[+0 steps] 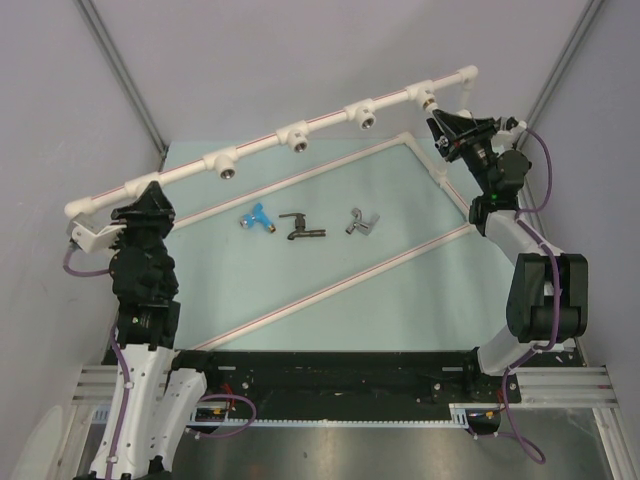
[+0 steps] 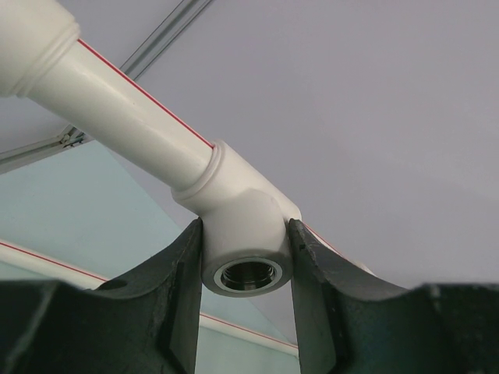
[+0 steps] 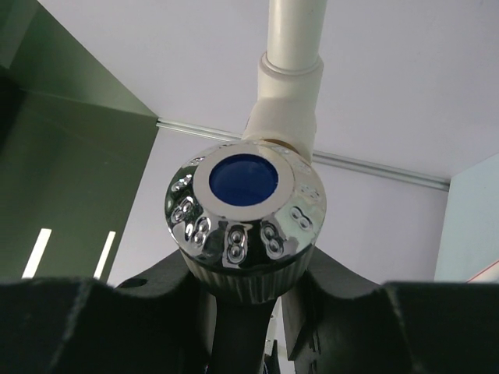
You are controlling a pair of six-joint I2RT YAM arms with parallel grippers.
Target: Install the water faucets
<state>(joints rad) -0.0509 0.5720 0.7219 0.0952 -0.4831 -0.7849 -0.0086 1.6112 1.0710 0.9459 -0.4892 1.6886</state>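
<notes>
- The left gripper [image 2: 245,261] is clamped around a tee fitting [image 2: 234,199] near the left end of the pipe [image 1: 260,140], apparently so that the pipe is steadied against twisting.
- The right gripper [image 3: 249,292] is closed on a chrome-capped faucet [image 3: 244,204], which is held up against the rightmost tee [image 3: 284,93], seemingly for threading in.
- The blue faucet [image 1: 258,217], dark faucet [image 1: 300,228] and silver faucet [image 1: 360,222] are seen lying on the table [image 1: 220,280], not yet installed.
- The held faucet's threaded end is hidden by its cap, so engagement cannot be judged.
</notes>
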